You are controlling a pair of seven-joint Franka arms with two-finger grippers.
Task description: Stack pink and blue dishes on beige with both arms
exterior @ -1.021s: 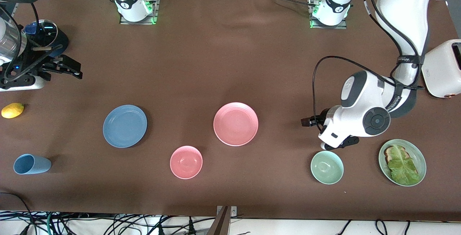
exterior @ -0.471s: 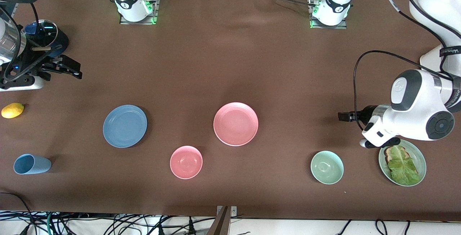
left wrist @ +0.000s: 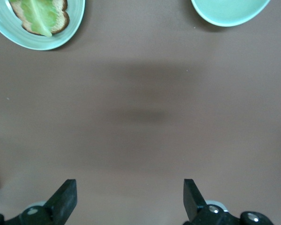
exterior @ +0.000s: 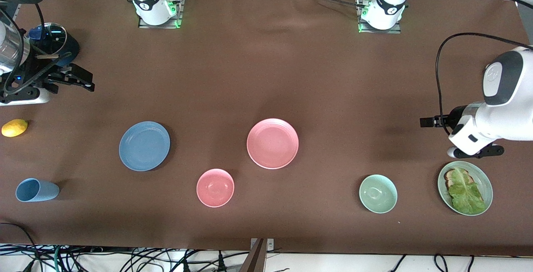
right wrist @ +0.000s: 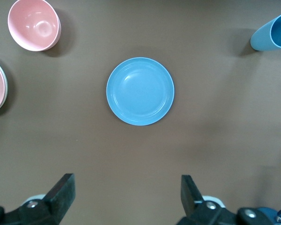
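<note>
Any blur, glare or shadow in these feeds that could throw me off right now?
Front view: sharp, evenly lit, one soft shadow on the table. Left wrist view: slightly soft, smeared shadow mid-frame, left claw open. Right wrist view: crisp; blue plate shows faint sheen, no glare; right claw open.

the front camera sits high up and looks down at the whole brown table (exterior: 266,76), facing the two robot bases along the top. the left wrist camera looks straight down at bare table, close in, and shares the green bowl (left wrist: 229,9) and the green plate with toast (left wrist: 37,23) with the front view. the right wrist camera looks straight down from higher up and shares the blue plate (right wrist: 140,91), pink bowl (right wrist: 34,24) and blue cup (right wrist: 274,33).
</note>
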